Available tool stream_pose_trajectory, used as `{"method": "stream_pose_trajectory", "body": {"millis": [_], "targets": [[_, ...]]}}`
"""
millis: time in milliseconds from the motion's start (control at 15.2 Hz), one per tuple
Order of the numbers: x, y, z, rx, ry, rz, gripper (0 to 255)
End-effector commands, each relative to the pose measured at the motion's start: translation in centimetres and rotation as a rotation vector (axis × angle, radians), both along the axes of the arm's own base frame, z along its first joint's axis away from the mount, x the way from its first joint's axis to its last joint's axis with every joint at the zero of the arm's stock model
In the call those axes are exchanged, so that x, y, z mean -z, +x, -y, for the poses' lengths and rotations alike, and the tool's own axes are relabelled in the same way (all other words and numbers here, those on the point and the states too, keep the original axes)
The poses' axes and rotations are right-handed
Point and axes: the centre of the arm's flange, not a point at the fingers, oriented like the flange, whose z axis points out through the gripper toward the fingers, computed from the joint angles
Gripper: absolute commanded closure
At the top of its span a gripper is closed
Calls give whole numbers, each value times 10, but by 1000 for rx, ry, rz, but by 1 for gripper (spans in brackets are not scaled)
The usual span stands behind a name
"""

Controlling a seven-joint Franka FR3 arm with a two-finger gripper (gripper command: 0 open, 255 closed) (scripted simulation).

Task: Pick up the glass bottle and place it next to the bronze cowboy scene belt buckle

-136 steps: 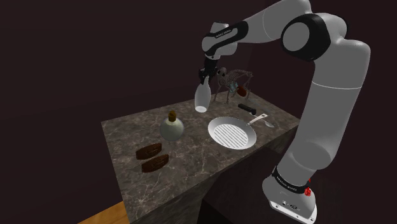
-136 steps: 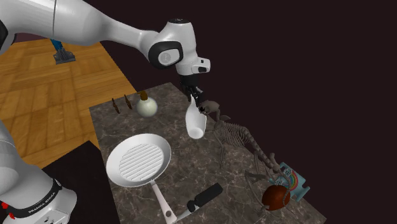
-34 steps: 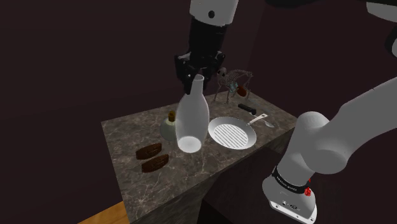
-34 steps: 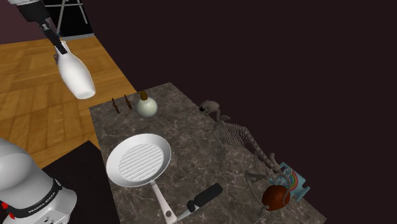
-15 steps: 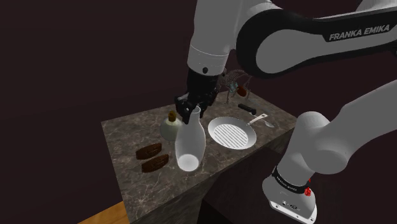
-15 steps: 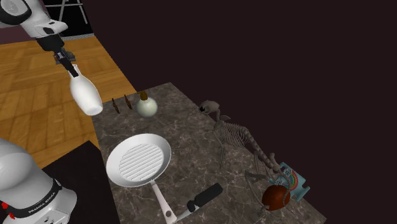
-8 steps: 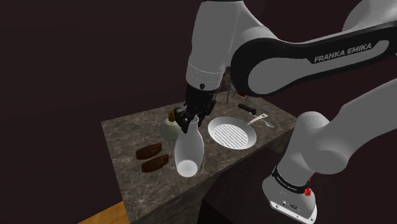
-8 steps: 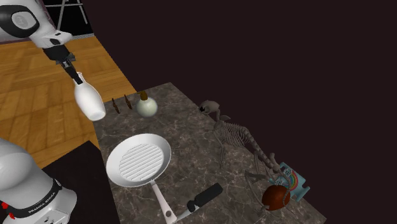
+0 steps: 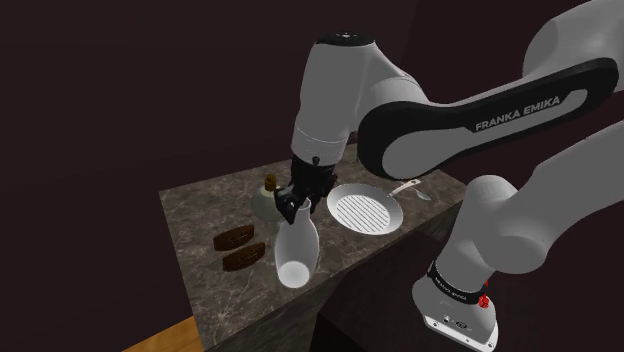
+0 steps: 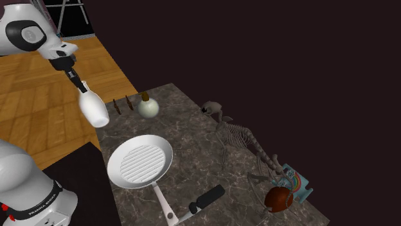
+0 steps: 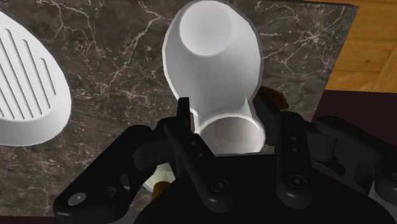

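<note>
A plain white bottle point(image 9: 296, 250) hangs tilted by its neck from my gripper point(image 9: 293, 203), which is shut on it. Its base is low over the marble table point(image 9: 210, 205), near the front edge. Two brown belt buckles point(image 9: 240, 247) lie just to the shoulder view's left of the bottle. In the second exterior view the bottle point(image 10: 94, 109) hangs under the gripper point(image 10: 78, 85) at the table's far left corner, close to the buckles point(image 10: 121, 104). From the wrist, the black fingers point(image 11: 184, 113) clasp the bottle point(image 11: 213, 63) at its neck, and a brown buckle corner point(image 11: 273, 97) peeks out beside it.
A round pale flask with a cork point(image 9: 266, 202) stands just behind the gripper. A white ribbed pan point(image 9: 366, 209) lies to the shoulder view's right. Farther along the table are a skeleton figure point(image 10: 241, 138), a dark knife point(image 10: 205, 198) and a brown ball point(image 10: 279, 199). Wooden floor point(image 10: 38, 96) lies beyond the table edge.
Over the last second the gripper has carried the bottle lower and slightly forward, toward the tabletop beside the buckles. Nothing on the table has moved.
</note>
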Motion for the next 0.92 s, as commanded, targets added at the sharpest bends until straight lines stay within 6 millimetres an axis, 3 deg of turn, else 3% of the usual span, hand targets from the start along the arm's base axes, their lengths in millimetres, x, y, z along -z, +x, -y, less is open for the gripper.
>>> {"method": "stream_pose_trajectory", "body": {"millis": [0,198,726,792,858], "targets": [[11,1,-1,0,0,1,255],[25,1,-1,0,0,1,255],[25,1,-1,0,0,1,255],[25,1,-1,0,0,1,0],[25,1,-1,0,0,1,0]]}}
